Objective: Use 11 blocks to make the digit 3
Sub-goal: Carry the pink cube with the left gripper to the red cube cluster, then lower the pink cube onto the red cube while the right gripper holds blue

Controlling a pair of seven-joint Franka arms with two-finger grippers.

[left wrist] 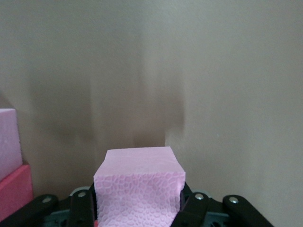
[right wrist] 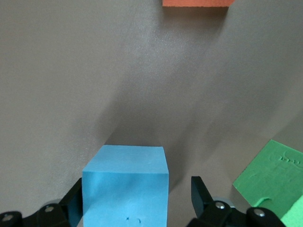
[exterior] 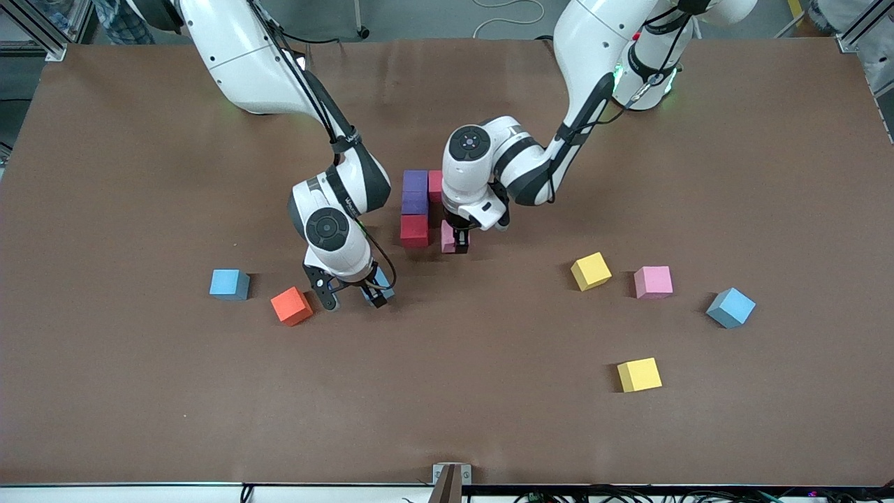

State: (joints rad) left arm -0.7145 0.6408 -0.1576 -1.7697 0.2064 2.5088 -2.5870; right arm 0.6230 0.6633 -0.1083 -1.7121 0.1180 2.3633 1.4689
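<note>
We count roughly five of thirteen blocks set, about eight left.
Left tool [exterior: 455,242] clamps a pink block [exterior: 448,237] at frame centre, beside the purple-red-pink cluster [exterior: 415,211]; right tool [exterior: 353,296], jaws spread, straddles a blue block [right wrist: 126,187] lower left of centre; loose blocks [exterior: 591,271] wait on the worktop [exterior: 140,391].

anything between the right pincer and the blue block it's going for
Nothing visible. The right pincer is already down around the blue block, one finger on each side, not yet closed on it.
</note>
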